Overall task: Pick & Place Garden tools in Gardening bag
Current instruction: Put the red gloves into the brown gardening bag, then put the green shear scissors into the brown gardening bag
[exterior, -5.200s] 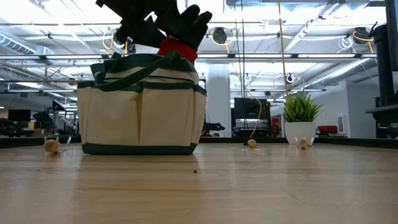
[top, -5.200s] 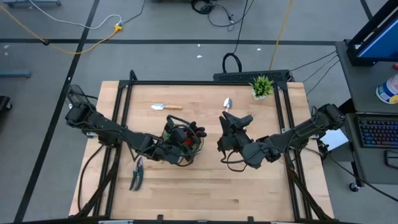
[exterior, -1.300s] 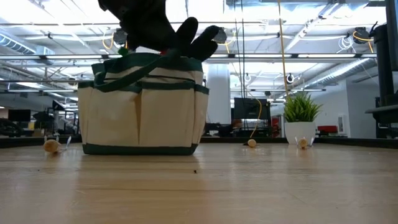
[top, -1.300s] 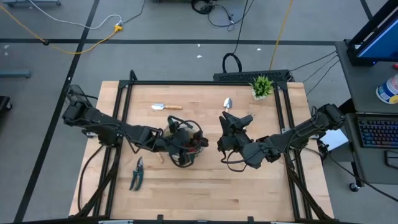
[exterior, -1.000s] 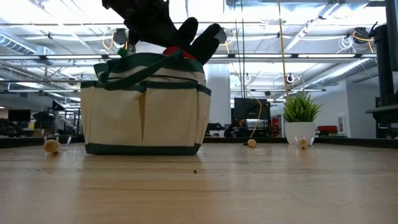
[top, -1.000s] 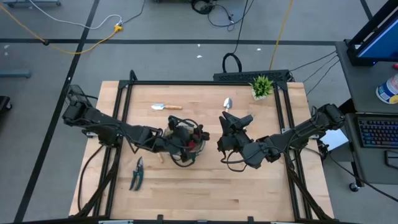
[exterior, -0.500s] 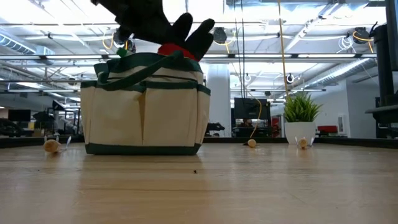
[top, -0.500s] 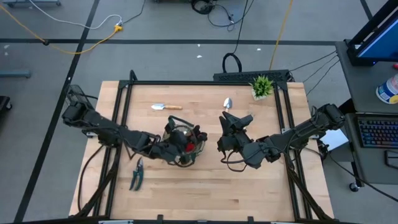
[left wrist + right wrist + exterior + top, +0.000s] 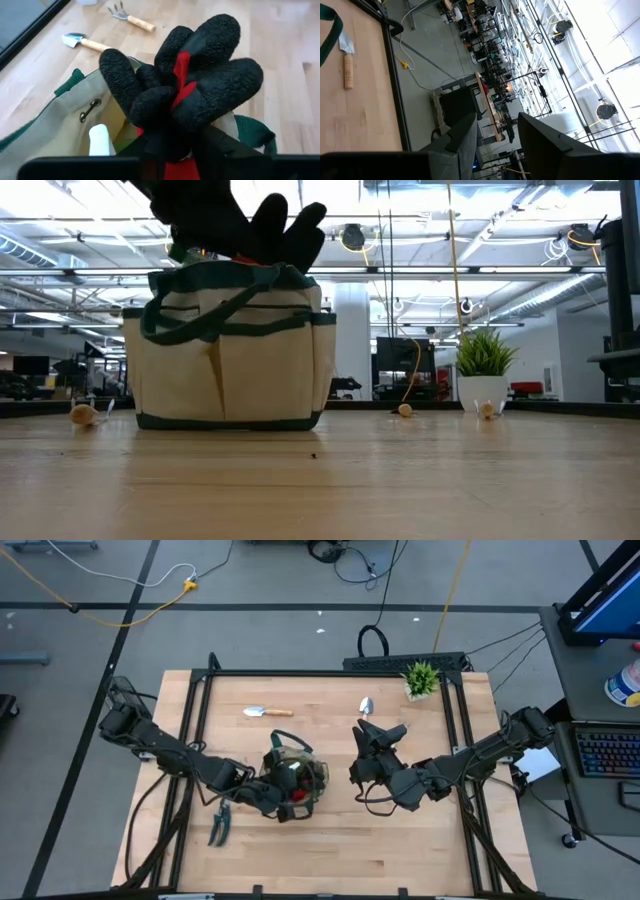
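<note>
The round tan gardening bag (image 9: 296, 778) with dark green trim stands upright mid-table. A red-and-black glove (image 9: 186, 95) pokes fingers-up out of its mouth, beside a white item (image 9: 98, 140) inside. A wooden-handled trowel (image 9: 266, 712) and a small shovel (image 9: 366, 706) lie beyond the bag; dark-handled pruning shears (image 9: 220, 821) lie near its left.

The left gripper's (image 9: 170, 150) fingers are covered by the red-and-black glove (image 9: 185, 95) in the left wrist view, so their spacing cannot be made out. In the high view the gripper is lost among dark shapes over the gardening bag (image 9: 300, 775). The bag's inside is largely hidden; only part of a white item (image 9: 100, 140) is seen. In the low view the left arm is cut off by the upper edge. The pruning shears (image 9: 220, 820) are too small for detail.
</note>
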Tool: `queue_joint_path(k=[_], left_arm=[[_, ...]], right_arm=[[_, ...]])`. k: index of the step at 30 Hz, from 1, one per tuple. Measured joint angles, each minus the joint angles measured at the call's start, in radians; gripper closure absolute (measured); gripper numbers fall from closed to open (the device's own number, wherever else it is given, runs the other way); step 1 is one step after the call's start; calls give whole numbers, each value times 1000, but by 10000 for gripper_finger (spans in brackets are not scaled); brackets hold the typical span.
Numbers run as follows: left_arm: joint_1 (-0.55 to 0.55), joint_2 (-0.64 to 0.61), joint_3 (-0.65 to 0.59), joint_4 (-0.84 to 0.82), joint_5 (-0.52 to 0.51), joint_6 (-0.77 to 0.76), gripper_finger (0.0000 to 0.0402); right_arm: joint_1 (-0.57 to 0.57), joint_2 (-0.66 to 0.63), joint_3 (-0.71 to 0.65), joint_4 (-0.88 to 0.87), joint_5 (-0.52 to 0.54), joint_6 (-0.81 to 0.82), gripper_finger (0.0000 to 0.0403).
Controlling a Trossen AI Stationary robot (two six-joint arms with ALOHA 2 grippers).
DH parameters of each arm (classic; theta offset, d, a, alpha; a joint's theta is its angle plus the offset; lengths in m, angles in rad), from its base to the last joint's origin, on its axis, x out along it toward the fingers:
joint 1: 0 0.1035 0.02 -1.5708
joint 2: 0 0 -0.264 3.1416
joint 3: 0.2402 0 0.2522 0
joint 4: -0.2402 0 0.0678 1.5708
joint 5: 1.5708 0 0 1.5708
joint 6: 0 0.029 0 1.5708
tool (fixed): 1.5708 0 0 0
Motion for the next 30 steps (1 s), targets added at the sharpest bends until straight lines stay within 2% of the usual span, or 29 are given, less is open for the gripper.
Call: queue_joint_path(k=[10, 18, 22, 27, 30], left_arm=[[-7, -42, 0, 1, -34, 165, 220], [-9, -159, 0, 1, -53, 254, 141], [-18, -232, 0, -28, -61, 253, 122], [-18, -288, 0, -146, -200, 145, 123], [-12, -297, 0, -206, -249, 81, 132]], right_arm=[[0, 0, 0, 0, 0, 1, 268], [0, 0, 0, 0, 0, 1, 268], [0, 0, 0, 0, 1, 1, 268], [0, 0, 0, 1, 1, 2, 268], [0, 0, 0, 1, 1, 2, 268]])
